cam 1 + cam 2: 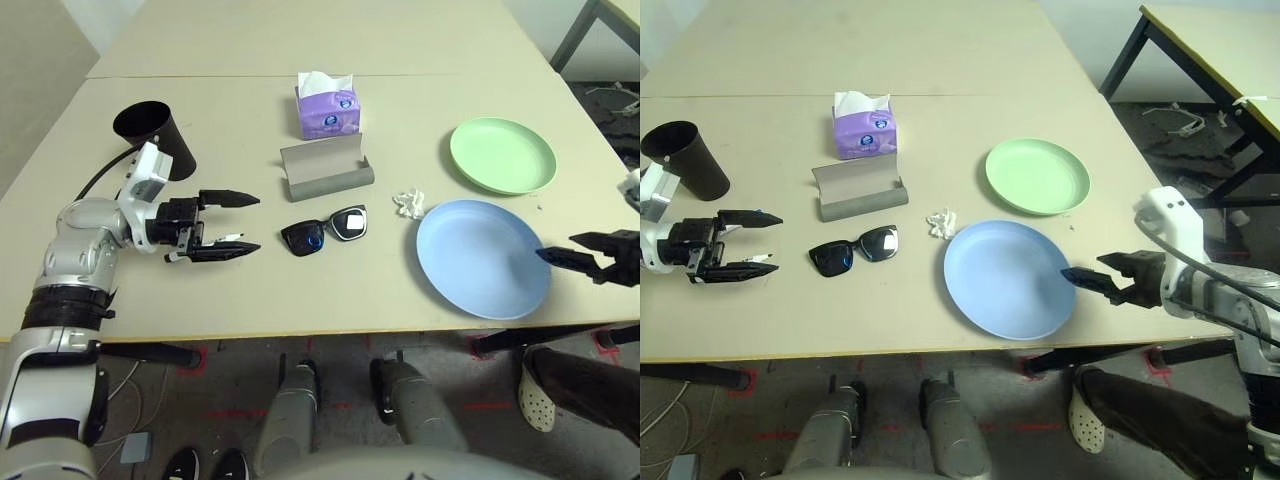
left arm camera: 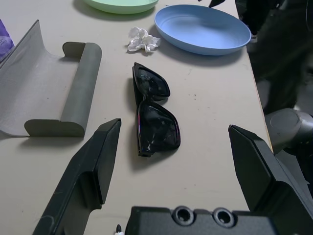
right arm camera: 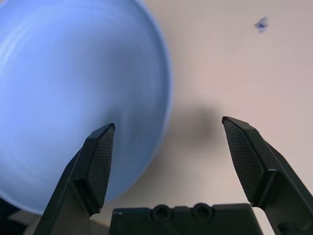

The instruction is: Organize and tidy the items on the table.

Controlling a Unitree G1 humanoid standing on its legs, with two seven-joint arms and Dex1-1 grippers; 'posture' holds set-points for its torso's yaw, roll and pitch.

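On the pale desk (image 1: 250,290), the black sunglasses (image 1: 324,231) lie crosswise just ahead of the left claw (image 1: 228,224), spread wide; the right claw (image 1: 1092,279), also spread, hovers over the blue plate (image 1: 470,270).

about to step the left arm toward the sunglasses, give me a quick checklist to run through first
1. Left gripper fingers spread wide; whether a white marker is between them: cannot tell.
2. Black plastic sunglasses lie folded on the pale beige table, directly ahead of the left fingers, apart from them: ok.
3. Grey oblong glasses case lies open, ready to take them: ok.
4. Crumpled white tissue lies apart from the sunglasses, out of the path: ok.
5. Right gripper open and empty over the round blue plate's rim, far off: ok.
6. Marker whereabouts: cannot tell.
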